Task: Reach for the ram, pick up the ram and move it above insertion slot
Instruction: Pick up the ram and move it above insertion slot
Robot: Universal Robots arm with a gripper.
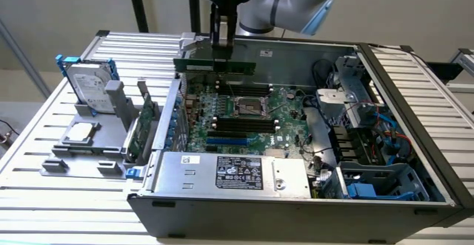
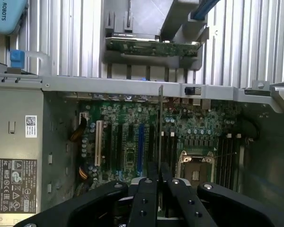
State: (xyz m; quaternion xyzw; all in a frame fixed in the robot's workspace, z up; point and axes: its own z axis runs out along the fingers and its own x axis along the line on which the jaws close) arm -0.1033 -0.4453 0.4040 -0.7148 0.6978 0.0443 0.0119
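- Exterior view: I hold the ram (image 1: 215,65) level in the air over the open computer case (image 1: 414,117), above the far edge of the motherboard (image 1: 245,114), near the case's back wall.
- My gripper (image 1: 221,53) is closed on the stick's upper edge near its middle; in the wrist view the ram (image 2: 160,127) shows edge-on as one thin line running out from between my two fingers (image 2: 149,189).
- Below it lie the processor socket (image 1: 250,107) and black memory slots (image 1: 241,124); nothing stands between them and the ram.
- Outside the case, toward the exterior view's left, a grey fixture (image 1: 89,145) holds one upright hard drive (image 1: 90,89) with blue rails and one green expansion card (image 1: 141,128).
- One power supply (image 1: 230,173) fills the near corner.
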